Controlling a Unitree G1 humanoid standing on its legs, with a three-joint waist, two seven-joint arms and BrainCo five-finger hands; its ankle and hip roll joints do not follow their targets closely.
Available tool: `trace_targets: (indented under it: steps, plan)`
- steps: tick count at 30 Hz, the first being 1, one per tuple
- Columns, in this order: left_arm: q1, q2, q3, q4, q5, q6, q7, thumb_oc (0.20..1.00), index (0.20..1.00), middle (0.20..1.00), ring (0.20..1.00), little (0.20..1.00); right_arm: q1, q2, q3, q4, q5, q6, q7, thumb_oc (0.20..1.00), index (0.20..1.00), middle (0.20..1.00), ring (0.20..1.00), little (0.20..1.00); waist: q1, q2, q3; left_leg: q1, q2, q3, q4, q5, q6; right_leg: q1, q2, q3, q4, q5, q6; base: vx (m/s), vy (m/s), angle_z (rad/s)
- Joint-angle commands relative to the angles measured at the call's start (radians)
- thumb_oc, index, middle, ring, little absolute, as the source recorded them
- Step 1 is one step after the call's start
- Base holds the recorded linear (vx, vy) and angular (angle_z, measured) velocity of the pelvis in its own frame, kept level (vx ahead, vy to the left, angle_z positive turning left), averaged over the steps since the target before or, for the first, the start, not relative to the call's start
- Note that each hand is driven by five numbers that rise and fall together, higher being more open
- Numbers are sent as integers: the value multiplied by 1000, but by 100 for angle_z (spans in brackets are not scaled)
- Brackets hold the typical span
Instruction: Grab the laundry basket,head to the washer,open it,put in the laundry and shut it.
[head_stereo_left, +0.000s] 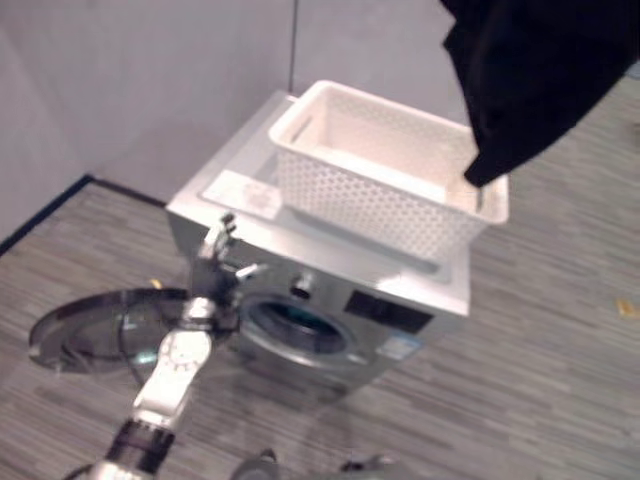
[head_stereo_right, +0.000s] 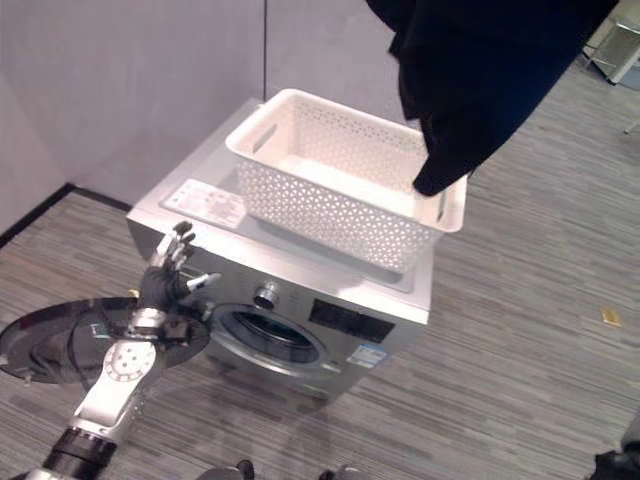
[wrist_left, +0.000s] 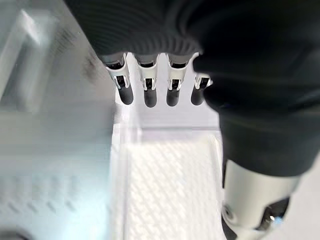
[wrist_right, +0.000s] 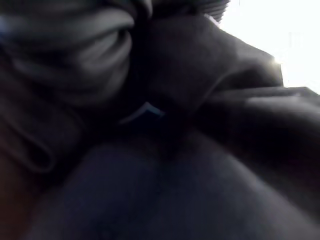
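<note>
A: Black cloth (head_stereo_left: 530, 80), a dark soft garment, hangs closest to the camera, above the white perforated plastic basket (head_stereo_right: 330, 190) that stands on top of the silver front-loading washer (head_stereo_left: 400, 300).

B: Does the right hand hold it?

A: Probably, but in the right wrist view the fingers are lost in dark folds, so one cannot tell how they stand.

B: And the washer?

A: Its round glass door (head_stereo_left: 100, 325) is swung open to the left side; the drum opening (head_stereo_right: 265, 335) is free.

B: So what should the robot do well?

A: It should lower the cloth to the opening and push it fully inside, so nothing catches on the rim.

B: The other arm?

A: The left hand (head_stereo_right: 172, 262) is raised beside the washer's front corner, fingers straight, holding nothing.
</note>
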Motion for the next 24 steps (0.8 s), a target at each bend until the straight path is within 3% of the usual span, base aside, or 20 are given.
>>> trace_targets:
  steps: [1,3,4,6,9,11,13,18,24]
  plan:
    - [-41,50,23,-75,32,-78,31,1000,1000,1000,1000,1000,-84,40,-41,2,17,10,-26,200,200,200,200,200,29,-43,-66,-119,-48,-59,0,19,51,211,10,41,-168,176,12,-80,-77,-94]
    - [-42,37,37,-73,21,-85,40,1000,1000,1000,1000,1000,-104,69,-20,28,36,4,-27,200,200,200,200,200,68,-74,-81,-169,-52,-20,22,37,41,296,22,61,-246,201,25,-177,-172,-75]
    - [-42,37,36,-73,21,-85,40,1000,1000,1000,1000,1000,-105,69,-18,29,37,4,-28,200,200,200,200,200,70,-74,-80,-169,-51,-18,25,35,41,300,23,62,-252,203,25,-184,-193,-50]
    - [-59,27,34,-53,30,-84,50,1000,1000,1000,1000,1000,-119,79,-6,24,47,-3,-28,200,200,200,200,200,86,-100,-79,-213,-41,-5,40,63,12,342,47,97,-354,142,6,-163,-202,-56]
    - [-69,15,25,-38,35,-79,56,1000,1000,1000,1000,1000,-105,83,-21,10,60,-14,-33,200,200,200,200,200,89,-100,-76,-226,-25,-12,41,80,-7,362,66,102,-400,105,-8,-120,-176,-39]
    - [-74,3,23,-29,38,-77,59,1000,1000,1000,1000,1000,-73,89,-67,-21,82,-32,-39,200,200,200,200,200,88,-91,-73,-242,-5,-16,38,106,-24,371,81,100,-429,91,-16,-176,-198,-13]
    - [-75,-14,16,-22,40,-66,53,1000,1000,1000,1000,1000,-26,76,-129,-108,62,-41,-45,200,200,200,200,200,90,-65,-65,-273,33,-21,28,166,-55,386,116,61,-473,14,-47,-235,-187,23]
    - [-75,-33,6,-36,52,-53,51,1000,1000,1000,1000,1000,52,50,-215,-198,33,-45,-61,200,200,200,200,200,87,-39,-34,-306,64,-56,40,216,-91,399,154,12,-481,-48,-80,-164,-101,30]
    - [-64,-36,0,-43,75,-35,60,1000,1000,1000,1000,1000,149,75,-312,-280,36,-61,-64,200,200,200,200,200,86,-20,-23,-305,71,-102,35,250,-97,395,178,-7,-453,-70,-113,-65,-37,21]
